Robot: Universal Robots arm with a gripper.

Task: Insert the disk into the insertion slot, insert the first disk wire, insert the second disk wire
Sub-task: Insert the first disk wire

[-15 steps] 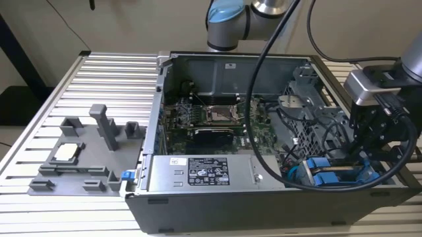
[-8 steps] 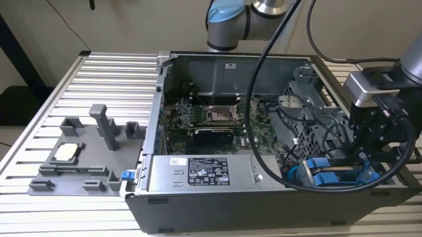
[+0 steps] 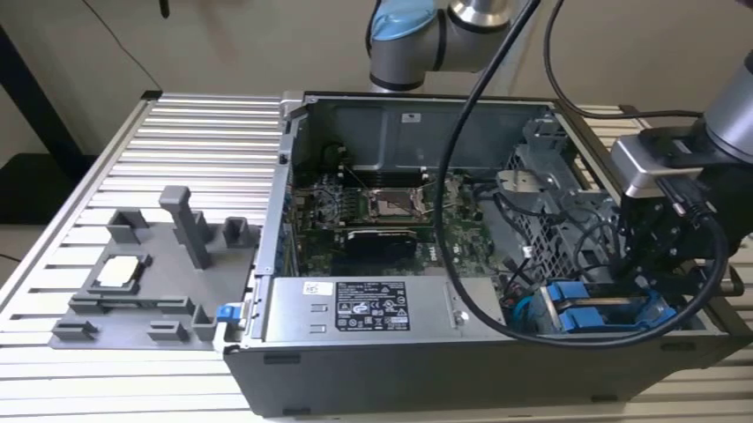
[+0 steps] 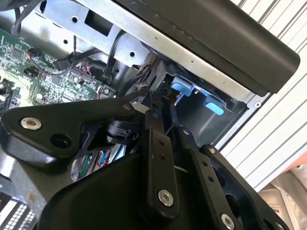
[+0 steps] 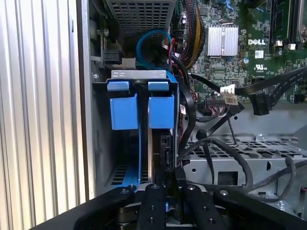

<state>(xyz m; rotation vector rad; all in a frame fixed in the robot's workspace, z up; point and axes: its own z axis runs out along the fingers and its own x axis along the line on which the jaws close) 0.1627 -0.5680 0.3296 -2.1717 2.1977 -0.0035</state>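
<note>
The matte black gripper point(image 3: 654, 257) hangs over the case's corner at the exterior view's right, where the insertion slot point(image 3: 588, 308) shows as a boxy grey sheet-metal bay with glossy blue plastic tabs. In the first wrist view the disk point(image 5: 150, 143) appears edge-on, a thin grey strip with blue plastic beside it, standing inside the slot point(image 5: 139, 74) just ahead of the gripper point(image 5: 170, 191). The gripper is clamped, not open. Black cables point(image 5: 225, 148) loop over the perforated metal cage point(image 5: 249, 167) nearby. The case sits on a ribbed aluminium table point(image 3: 176, 141).
</note>
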